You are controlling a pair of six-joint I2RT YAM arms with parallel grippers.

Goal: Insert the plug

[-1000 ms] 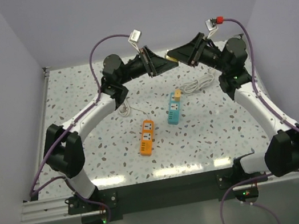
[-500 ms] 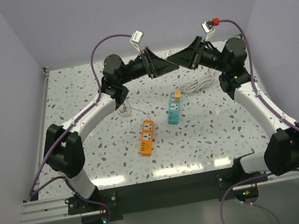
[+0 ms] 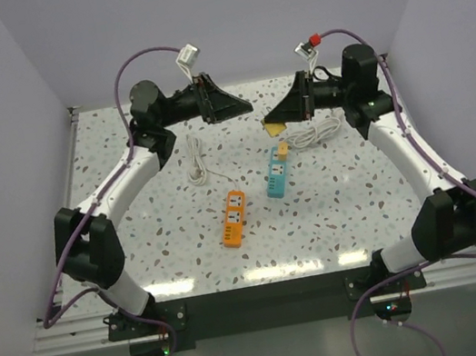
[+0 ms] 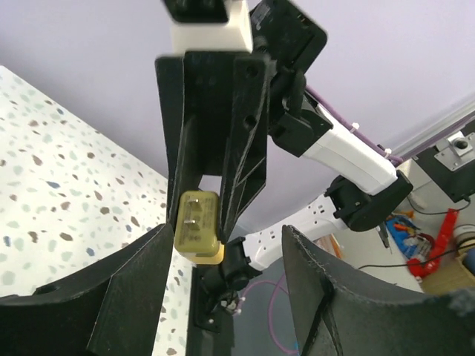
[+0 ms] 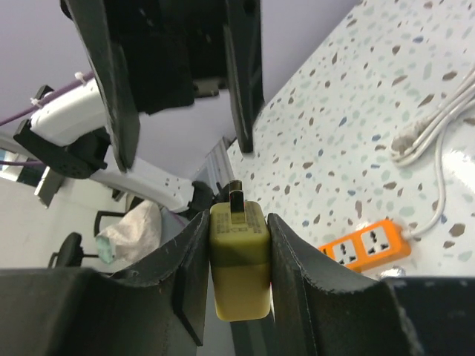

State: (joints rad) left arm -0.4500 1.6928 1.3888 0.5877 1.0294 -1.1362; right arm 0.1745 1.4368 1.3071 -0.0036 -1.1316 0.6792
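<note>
The small yellow-tan plug point(image 3: 275, 125) is clamped between the fingers of my right gripper point(image 3: 278, 121), held in the air above the far end of the teal power strip point(image 3: 275, 176). In the right wrist view the plug point(image 5: 239, 278) sits squeezed between both pads, its prongs pointing away from the wrist. My left gripper point(image 3: 239, 112) is open and empty, a short way to the plug's left. In the left wrist view its wide-apart jaws frame the plug point(image 4: 197, 226).
An orange power strip point(image 3: 234, 217) lies beside the teal one, which has a small yellow piece point(image 3: 281, 147) at its far end. White coiled cables lie at the back left point(image 3: 195, 161) and back right point(image 3: 314, 132). Walls close the table's sides and back.
The two grippers were tip to tip; now they are apart. My left gripper has drawn back to the left, open. My right gripper has come lower and leftwards with the plug.
</note>
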